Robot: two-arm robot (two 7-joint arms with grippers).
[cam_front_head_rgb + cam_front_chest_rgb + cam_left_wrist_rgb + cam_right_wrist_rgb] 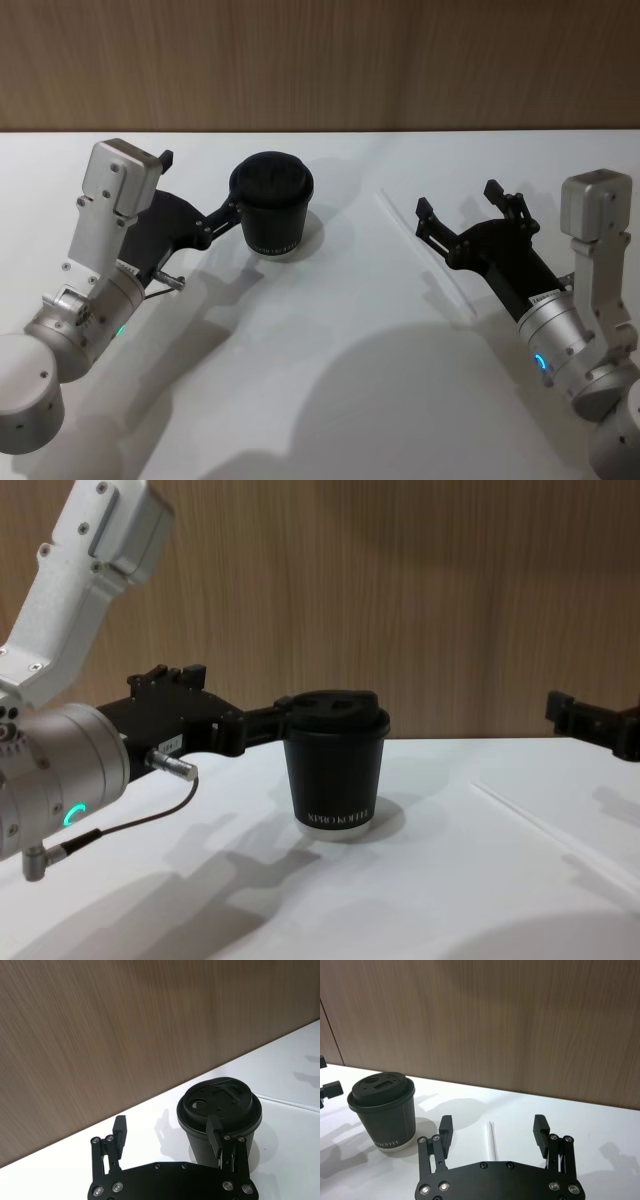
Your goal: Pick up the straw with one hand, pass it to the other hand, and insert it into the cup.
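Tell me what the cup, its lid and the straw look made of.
Cup: likely paper, matte black wall with white printed lettering. Lid: seemingly moulded plastic, matte black, raised rim. Straw: probably plastic, thin smooth white tube, beneath the open right tool. Left tool open beside the cup.

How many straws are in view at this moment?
1. The straw lies flat on the white table, to the right of the cup, below the open right gripper. Nothing suggests a hidden second one.
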